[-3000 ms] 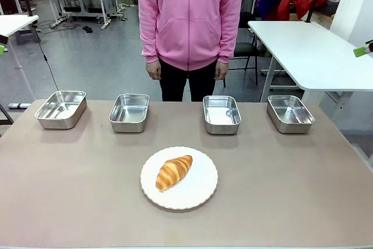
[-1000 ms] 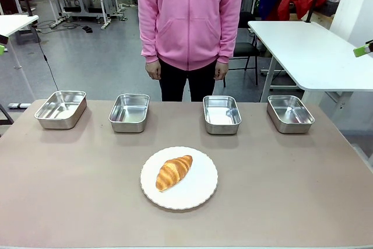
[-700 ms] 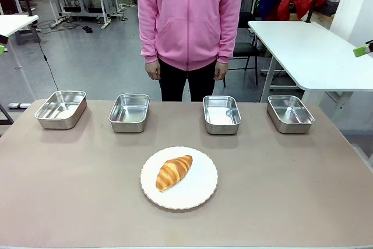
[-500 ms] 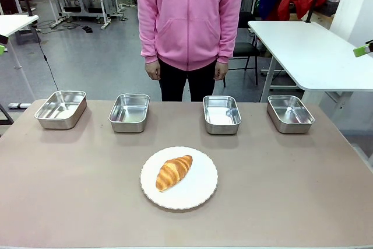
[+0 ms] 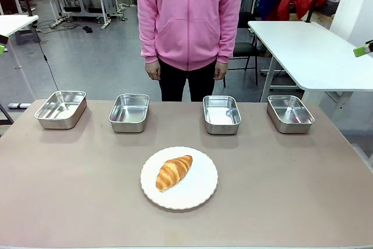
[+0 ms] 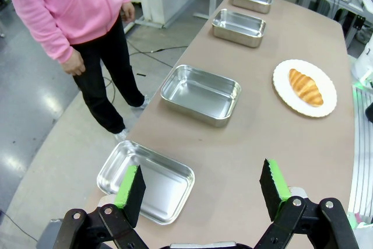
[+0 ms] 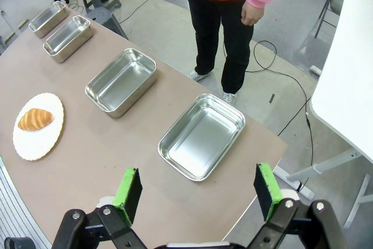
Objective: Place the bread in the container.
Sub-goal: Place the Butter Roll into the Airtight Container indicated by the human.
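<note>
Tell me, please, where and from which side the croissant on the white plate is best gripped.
Probably grip the croissant across its thick middle, from straight above: it lies flat and diagonal on the plate, its ends taper thin, and its short width suits a pinch.

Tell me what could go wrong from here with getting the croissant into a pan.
Four pans alike stand in a row, none marked out: the wrong one may be picked. The croissant lies loose, slanted on the plate; a hard pinch may crush it or shove the plate. The person stands close behind the pans, near any reach there.
</note>
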`<state>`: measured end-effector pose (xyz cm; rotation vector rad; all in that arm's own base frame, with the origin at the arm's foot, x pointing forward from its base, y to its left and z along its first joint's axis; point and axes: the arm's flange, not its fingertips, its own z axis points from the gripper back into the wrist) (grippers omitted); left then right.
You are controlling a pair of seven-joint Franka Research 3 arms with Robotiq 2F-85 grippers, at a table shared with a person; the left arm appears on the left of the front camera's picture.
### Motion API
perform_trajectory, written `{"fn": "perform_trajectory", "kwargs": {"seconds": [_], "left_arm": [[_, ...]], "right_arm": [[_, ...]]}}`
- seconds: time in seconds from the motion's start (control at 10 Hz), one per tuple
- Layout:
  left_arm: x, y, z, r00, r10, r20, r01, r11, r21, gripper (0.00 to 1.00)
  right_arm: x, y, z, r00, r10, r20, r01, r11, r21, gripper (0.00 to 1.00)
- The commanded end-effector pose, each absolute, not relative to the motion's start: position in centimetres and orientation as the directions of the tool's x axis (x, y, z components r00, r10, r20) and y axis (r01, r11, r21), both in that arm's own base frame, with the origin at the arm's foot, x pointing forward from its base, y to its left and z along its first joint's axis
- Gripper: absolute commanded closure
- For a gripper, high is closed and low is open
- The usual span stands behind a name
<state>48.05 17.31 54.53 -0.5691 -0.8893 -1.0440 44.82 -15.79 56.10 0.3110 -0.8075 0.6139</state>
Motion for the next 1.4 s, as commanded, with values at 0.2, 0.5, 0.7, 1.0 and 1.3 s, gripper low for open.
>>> {"fn": "perform_trajectory", "kwargs": {"seconds": [0.2,0.5,0.7,1.0,1.3], "left_arm": [[48.09,17.32,54.79,0.217,-0.496,0.841,0.912,0.411,0.006,0.00],[48.09,17.32,54.79,0.217,-0.496,0.841,0.912,0.411,0.006,0.00],[48.09,17.32,54.79,0.217,-0.496,0.841,0.912,0.411,0.006,0.00],[48.09,17.32,54.79,0.217,-0.496,0.841,0.912,0.411,0.006,0.00],[48.09,17.32,54.79,0.217,-0.496,0.841,0.912,0.411,0.006,0.00]], "right_arm": [[44.88,-15.75,56.12,0.526,0.386,0.758,-0.622,0.782,0.034,0.00],[44.88,-15.75,56.12,0.526,0.386,0.758,-0.622,0.782,0.034,0.00],[44.88,-15.75,56.12,0.526,0.386,0.758,-0.622,0.782,0.034,0.00],[44.88,-15.75,56.12,0.526,0.386,0.758,-0.622,0.782,0.034,0.00],[44.88,-15.75,56.12,0.526,0.386,0.758,-0.622,0.782,0.034,0.00]]}}
